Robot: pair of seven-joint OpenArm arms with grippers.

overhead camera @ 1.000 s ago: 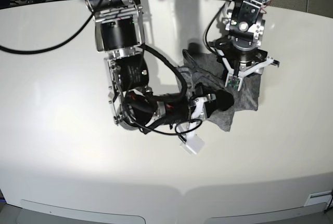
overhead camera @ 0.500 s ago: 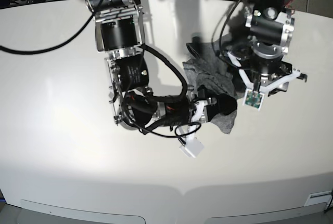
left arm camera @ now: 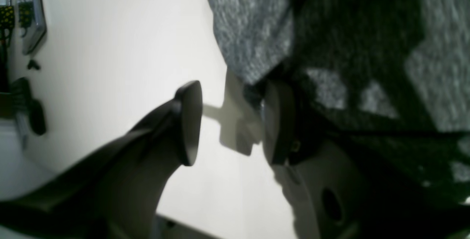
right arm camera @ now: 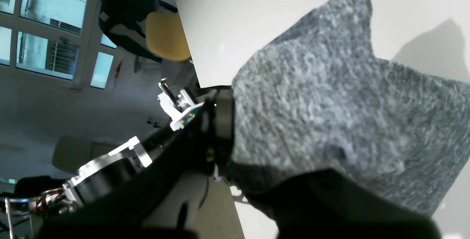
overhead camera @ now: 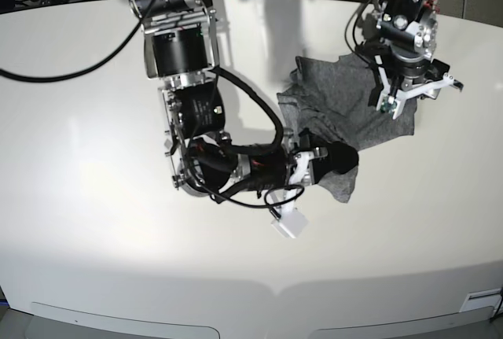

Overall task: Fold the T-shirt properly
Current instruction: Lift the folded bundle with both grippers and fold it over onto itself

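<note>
White table [overhead camera: 94, 197] carries the crumpled grey T-shirt [overhead camera: 338, 99]. Right gripper [overhead camera: 342, 160] clenched on its near edge; left gripper [left arm camera: 231, 121] released, jaws apart at the cloth's edge.

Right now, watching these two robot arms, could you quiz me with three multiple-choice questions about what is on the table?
1. Where does the T-shirt lie on the table in the base view?
A. near the front edge
B. right of centre, toward the back
C. far left

2. What colour is the shirt?
A. heather grey
B. red
C. white with a print

3. How do the left gripper's jaws stand?
A. clamped on the shirt
B. shut on nothing
C. apart, with nothing between them

Answers: 1 B, it sits bunched between the two arms, right of centre. 2 A, the wrist views show grey knit. 3 C, the left wrist view shows bare table between the pads.
</note>
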